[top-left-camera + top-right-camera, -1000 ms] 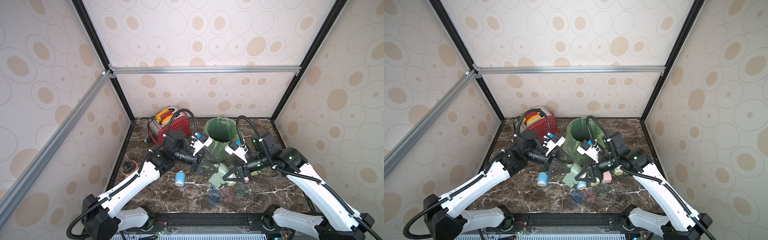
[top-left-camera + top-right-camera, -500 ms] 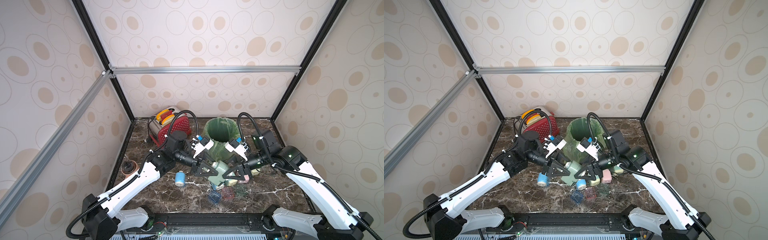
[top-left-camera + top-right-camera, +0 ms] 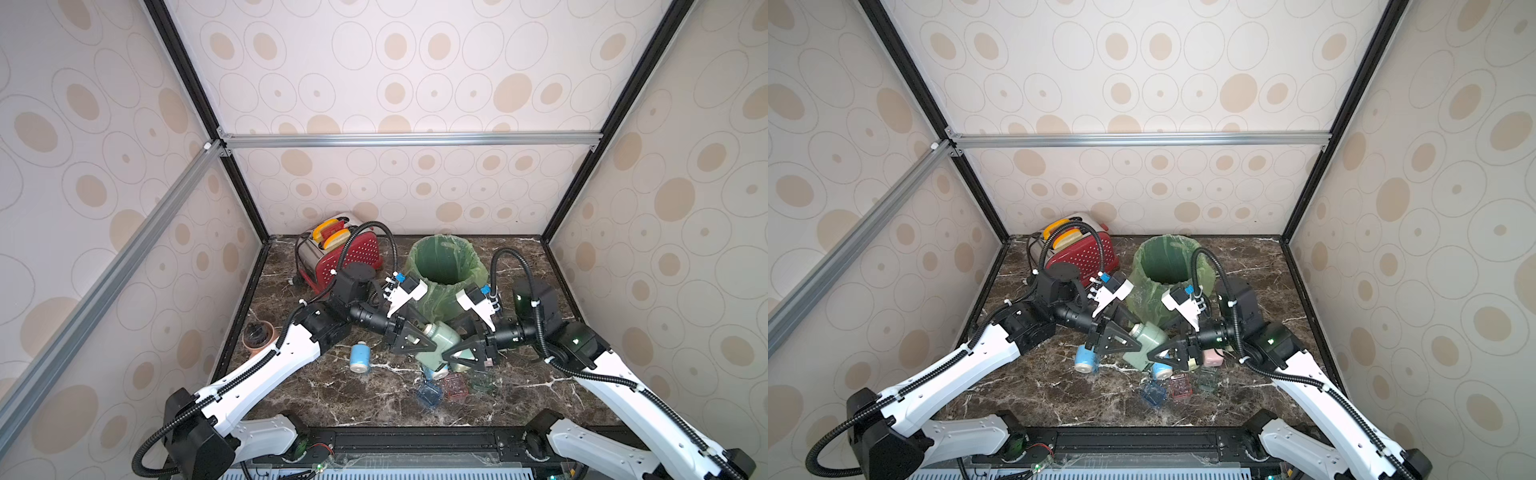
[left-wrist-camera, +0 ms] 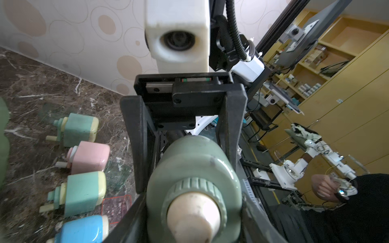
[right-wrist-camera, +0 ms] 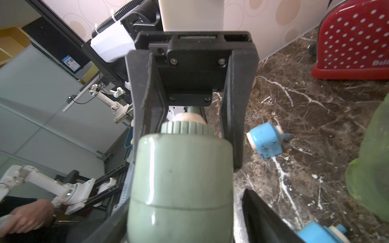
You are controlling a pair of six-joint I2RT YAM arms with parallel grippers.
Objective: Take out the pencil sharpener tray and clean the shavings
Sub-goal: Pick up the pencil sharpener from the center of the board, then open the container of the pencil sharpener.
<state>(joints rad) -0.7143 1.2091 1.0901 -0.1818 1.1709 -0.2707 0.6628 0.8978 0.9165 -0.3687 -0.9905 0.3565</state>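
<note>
My left jaws were closed on the sage-green pencil sharpener (image 3: pixel 441 340). They clamped the shoulders of its body at the end with the cream knob (image 4: pixel 193 212), and my left wrist view looked straight along that knob. I held the sharpener clear of the counter (image 3: pixel 332 401), tilted, with the knob end toward my left arm (image 3: pixel 291 353). It hung just in front of the bin (image 3: pixel 440 297) lined with a green bag.

My right jaws faced the left ones from the opposite end and stood parted around the body. In the right wrist view a strip of counter showed between one finger (image 5: pixel 265 216) and the sharpener's side, so that finger was not touching. The other finger sat too near the picture's edge for me to judge. Whether the tray sat inside the sharpener I could not tell, since the body and my arms hid that part.

Nearer the counter's front edge, three clear loose trays lay close together: a blue one (image 3: pixel 430 394), a red one (image 3: pixel 456 384) and a greenish one (image 3: pixel 482 380). A blue sharpener (image 3: pixel 359 356) lay alone on the counter by my left arm. In the left wrist view four more sharpeners lay in a row beside the trays: green and cream (image 4: pixel 81 130), pink (image 4: pixel 90 157), another green and cream (image 4: pixel 84 193), and blue (image 4: pixel 84 229). The red toaster (image 3: pixel 365 255) stood at the back, beside the bin.
</note>
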